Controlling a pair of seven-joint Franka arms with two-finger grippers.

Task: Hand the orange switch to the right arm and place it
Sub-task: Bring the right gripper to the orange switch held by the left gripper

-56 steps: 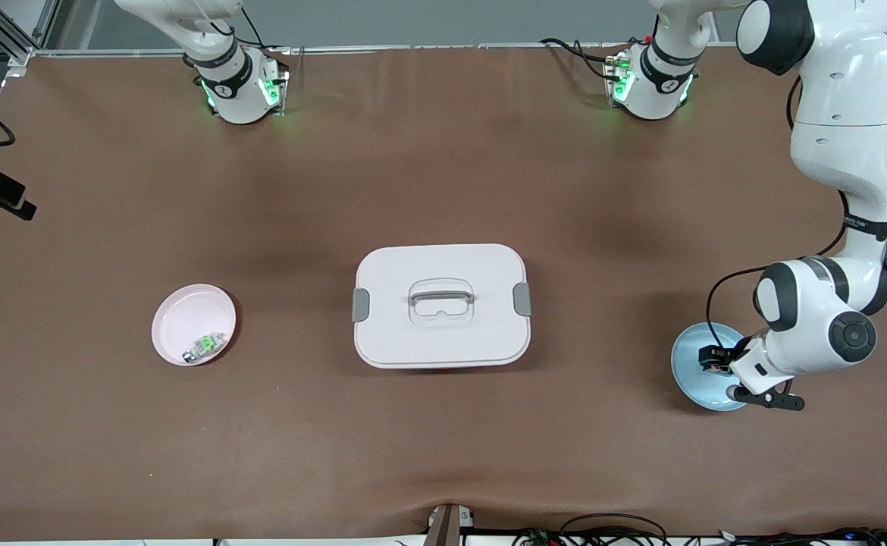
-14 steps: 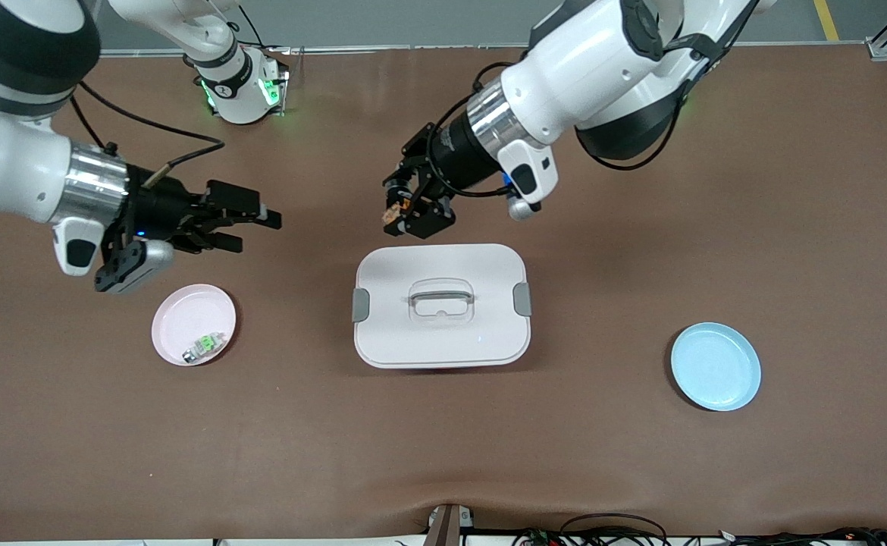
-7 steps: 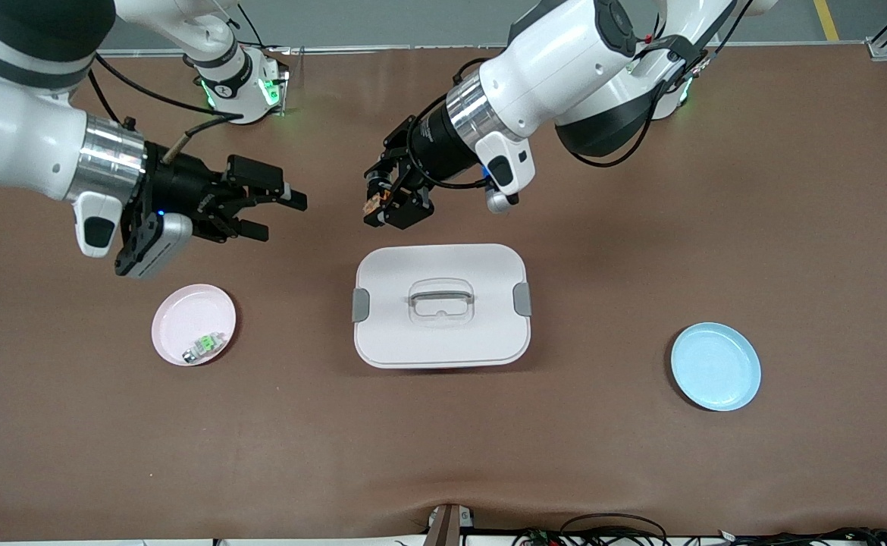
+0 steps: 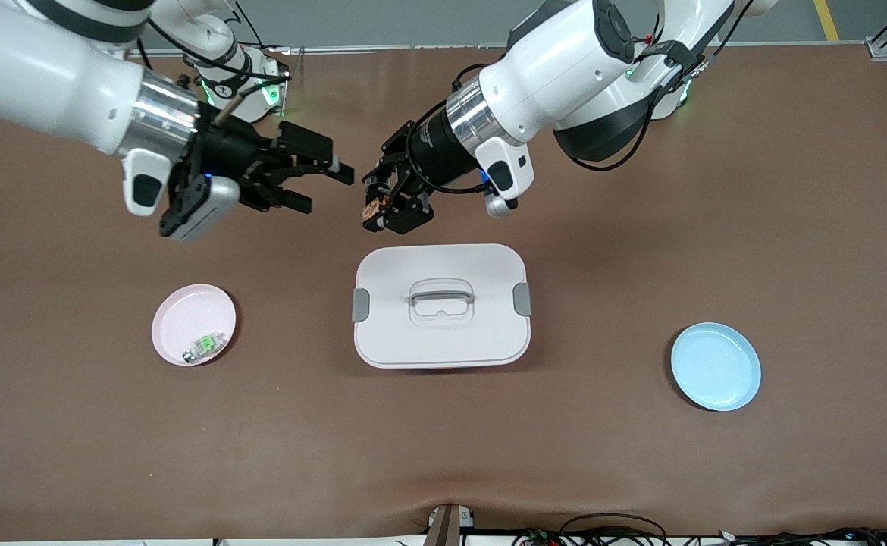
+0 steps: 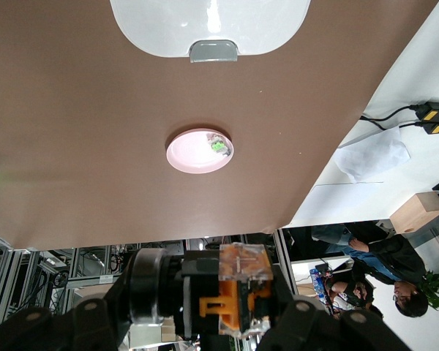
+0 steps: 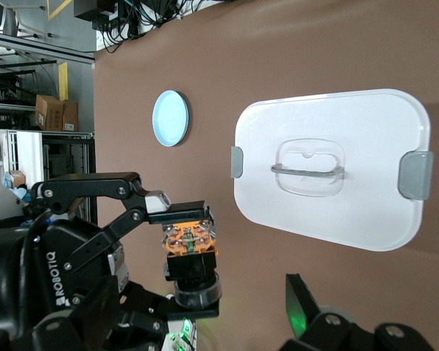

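The orange switch (image 4: 371, 206), a black block with an orange face, is held in the air by my left gripper (image 4: 383, 199), which is shut on it over the bare table just past the white box. It fills the bottom of the left wrist view (image 5: 238, 289). My right gripper (image 4: 326, 189) is open, level with the switch and a short gap from it, its fingers pointing at it. The right wrist view shows the switch (image 6: 191, 245) held in the left gripper's fingers (image 6: 177, 212), close in front of my right gripper's fingertips (image 6: 300, 301).
A white lidded box (image 4: 441, 305) with a clear handle sits mid-table, nearer the front camera than both grippers. A pink plate (image 4: 186, 315) holding a small green-and-clear component (image 4: 202, 346) lies toward the right arm's end. A blue plate (image 4: 716, 366) lies toward the left arm's end.
My right gripper has swung in toward the switch, open all the while. My left gripper has risen and moved far across from the blue plate and still holds the switch.
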